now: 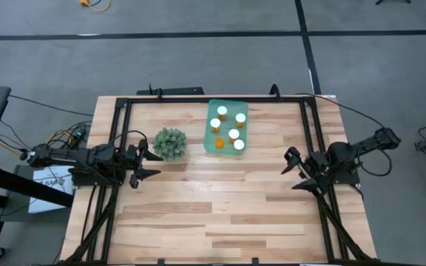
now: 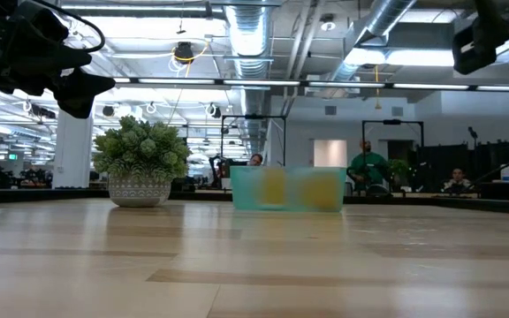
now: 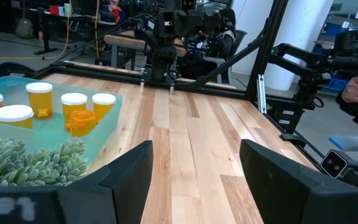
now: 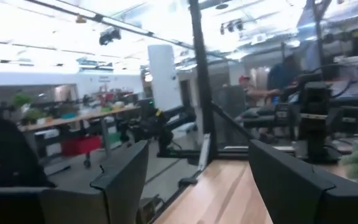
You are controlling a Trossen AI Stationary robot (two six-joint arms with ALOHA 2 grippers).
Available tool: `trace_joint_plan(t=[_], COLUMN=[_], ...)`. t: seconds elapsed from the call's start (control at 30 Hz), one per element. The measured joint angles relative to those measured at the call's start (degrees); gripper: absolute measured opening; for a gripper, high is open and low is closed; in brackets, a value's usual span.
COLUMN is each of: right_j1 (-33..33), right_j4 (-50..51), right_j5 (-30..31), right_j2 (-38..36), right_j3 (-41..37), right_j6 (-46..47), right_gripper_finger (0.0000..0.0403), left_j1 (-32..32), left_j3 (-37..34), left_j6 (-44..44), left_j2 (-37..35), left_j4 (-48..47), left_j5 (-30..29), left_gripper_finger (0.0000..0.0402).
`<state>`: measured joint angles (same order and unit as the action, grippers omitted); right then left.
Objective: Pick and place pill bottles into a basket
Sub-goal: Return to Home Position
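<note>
The pale wooden tabletop (image 1: 220,207) fills the lower middle of the high view. The basket (image 1: 235,105) sits on it at upper centre, with the plant (image 1: 170,142) just left of it.

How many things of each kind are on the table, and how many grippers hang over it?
Pill bottles with white caps: 5, all in the basket
Orange bottle showing no white cap: 1, in the basket
Basket: 1
Plant: 1
Grippers: 2, left gripper and right gripper, both open
Total: 10
</note>
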<state>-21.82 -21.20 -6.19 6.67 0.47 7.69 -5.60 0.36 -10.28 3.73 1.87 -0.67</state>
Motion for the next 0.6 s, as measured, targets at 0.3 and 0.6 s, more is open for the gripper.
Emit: trace_joint_plan(t=[0.3,0.6], right_j1=[0.1,0.1], right_j4=[11.5,18.4], right_j5=[-7.9,-7.3], right_j2=[0.0,0.1], right_j3=[0.0,-0.1], right_j6=[0.8,-3.4], right_gripper_finger=[0.027,0.027], left_j1=[0.0,0.0], left_j3=[0.0,0.0], left_j6=[0.0,0.0], left_j2=[0.0,0.0], left_j4=[0.0,0.0], left_j5=[0.0,0.0], left_gripper_finger=[0.0231,0.0231])
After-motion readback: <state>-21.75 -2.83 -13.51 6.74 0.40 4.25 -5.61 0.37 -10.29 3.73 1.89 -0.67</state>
